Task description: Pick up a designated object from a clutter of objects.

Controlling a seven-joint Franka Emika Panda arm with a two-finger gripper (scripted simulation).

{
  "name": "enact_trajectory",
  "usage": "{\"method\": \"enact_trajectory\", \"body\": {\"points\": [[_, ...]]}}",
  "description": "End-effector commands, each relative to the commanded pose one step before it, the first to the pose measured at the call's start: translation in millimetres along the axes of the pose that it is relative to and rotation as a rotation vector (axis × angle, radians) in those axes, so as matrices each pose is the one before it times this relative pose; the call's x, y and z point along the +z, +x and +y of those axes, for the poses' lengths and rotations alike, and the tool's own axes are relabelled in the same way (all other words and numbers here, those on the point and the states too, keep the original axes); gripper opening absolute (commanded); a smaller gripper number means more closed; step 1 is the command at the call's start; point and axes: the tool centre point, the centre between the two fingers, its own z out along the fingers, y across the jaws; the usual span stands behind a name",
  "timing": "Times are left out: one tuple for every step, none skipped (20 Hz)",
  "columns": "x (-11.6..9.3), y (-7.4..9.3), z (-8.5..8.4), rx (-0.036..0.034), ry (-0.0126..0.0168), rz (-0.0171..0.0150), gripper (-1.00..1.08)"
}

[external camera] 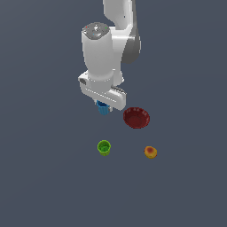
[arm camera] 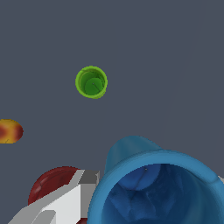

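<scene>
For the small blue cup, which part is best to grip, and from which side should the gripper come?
Judging by its pose, grip the blue cup across its rim wall, from above: it stands upright, mouth open upward, and tapers below. The gripper is already over it.

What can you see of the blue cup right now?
The blue cup is a small tapered cup, glossy like plastic, open mouth toward the wrist camera, nothing visible inside. In the exterior view it sits directly under the gripper, mostly visible. One grey finger lies against its rim; whether it is lifted is unclear.
</scene>
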Motion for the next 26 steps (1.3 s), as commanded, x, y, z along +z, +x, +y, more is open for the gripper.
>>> {"method": "enact_trajectory", "body": {"points": [[-24.00,-3.03,14.48,-0.00006,0.00069,0.00070,-1.00],[-9.78,-1.10,5.93,0.00000,0.00000,0.00000,-1.00],[-9.61,-1.06,5.82,0.00000,0.00000,0.00000,-1.00],[-9.38,-1.01,5.67,0.00000,0.00000,0.00000,-1.00],[-9.02,-0.74,5.81,0.00054,0.00017,-0.00039,-1.00],[-8.93,-0.89,5.38,0.00000,0.00000,0.00000,-1.00],[-8.69,-0.83,5.22,0.00000,0.00000,0.00000,-1.00],[-8.41,-0.78,5.05,0.00000,0.00000,0.00000,-1.00],[-8.11,-0.75,4.81,0.00018,-0.00042,0.00016,-1.00],[-7.78,-0.68,4.66,0.00000,0.00000,0.00000,-1.00],[-7.46,-0.61,4.46,0.00000,0.00000,0.00000,-1.00],[-7.13,-0.52,4.24,0.00000,0.00000,0.00000,-1.00],[-6.78,-0.51,3.86,0.00015,-0.00062,0.00027,-1.00],[-6.32,-0.36,3.74,0.00000,0.00000,0.00000,-1.00],[-5.85,-0.31,3.46,0.00000,0.00000,0.00000,-1.00],[-5.38,-0.26,3.17,0.00000,0.00000,0.00000,-1.00],[-4.96,-0.34,2.65,-0.00005,-0.00061,0.00031,-1.00],[-4.44,-0.17,2.61,0.00000,0.00000,0.00000,-1.00],[-3.96,-0.12,2.32,0.00000,0.00000,0.00000,-1.00],[-3.48,-0.06,2.03,0.00000,0.00000,0.00000,-1.00],[-3.00,0.01,1.74,0.00000,0.00000,0.00000,-1.00],[-2.59,-0.08,1.13,-0.00023,-0.00057,0.00032,-1.00],[-2.05,0.15,1.16,0.00000,0.00000,0.00000,-1.00],[-1.57,0.21,0.87,0.00000,0.00000,0.00000,-1.00],[-1.10,0.25,0.59,0.00000,0.00000,0.00000,-1.00],[-0.63,0.22,0.33,0.00000,0.00000,0.00000,-1.00]]}}
